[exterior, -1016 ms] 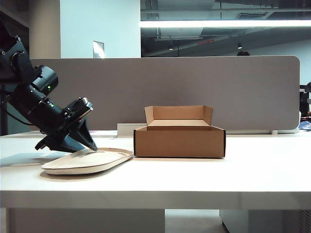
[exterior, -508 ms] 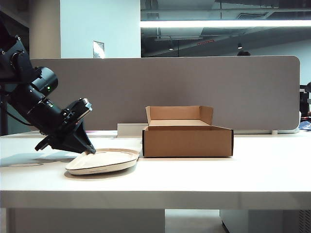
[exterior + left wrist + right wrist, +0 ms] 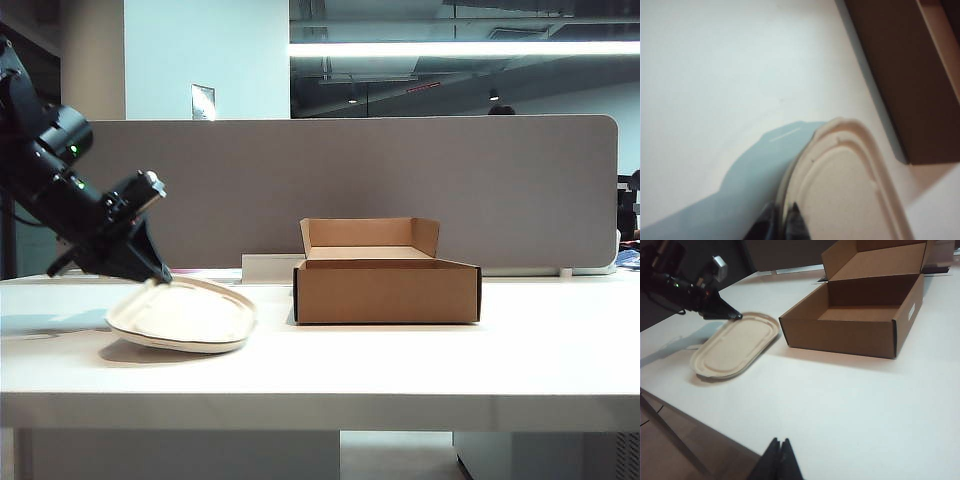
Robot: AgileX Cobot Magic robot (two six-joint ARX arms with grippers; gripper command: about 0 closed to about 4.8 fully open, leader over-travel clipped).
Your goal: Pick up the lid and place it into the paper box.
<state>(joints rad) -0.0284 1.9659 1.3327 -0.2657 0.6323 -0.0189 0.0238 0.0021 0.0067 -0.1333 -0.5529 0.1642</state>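
**Exterior view: left pincer has the lid by its rim, box waiting alongside**

Exterior view shows the left pincer (image 3: pixel 155 277) clamped tight on the raised rim of the lid (image 3: pixel 185 315), biting at about 10 o'clock on the oval. Because the grip sits on one edge only, the lid hangs tilted: the held side is raised while the far edge dips toward the bench (image 3: pixel 400 365), touching it or just above it. An edge pinch suits a flat, shallow piece with nothing else to take hold of.

The paper box (image 3: pixel 386 291) stands at 3 o'clock from the lid, near it but apart, open upward with its back flap upright, so the lid can be lowered in from above.

The right pincer (image 3: pixel 779 446) hangs shut and empty over the near bench edge, well clear of both things; my judgement is that it is parked out of the way.
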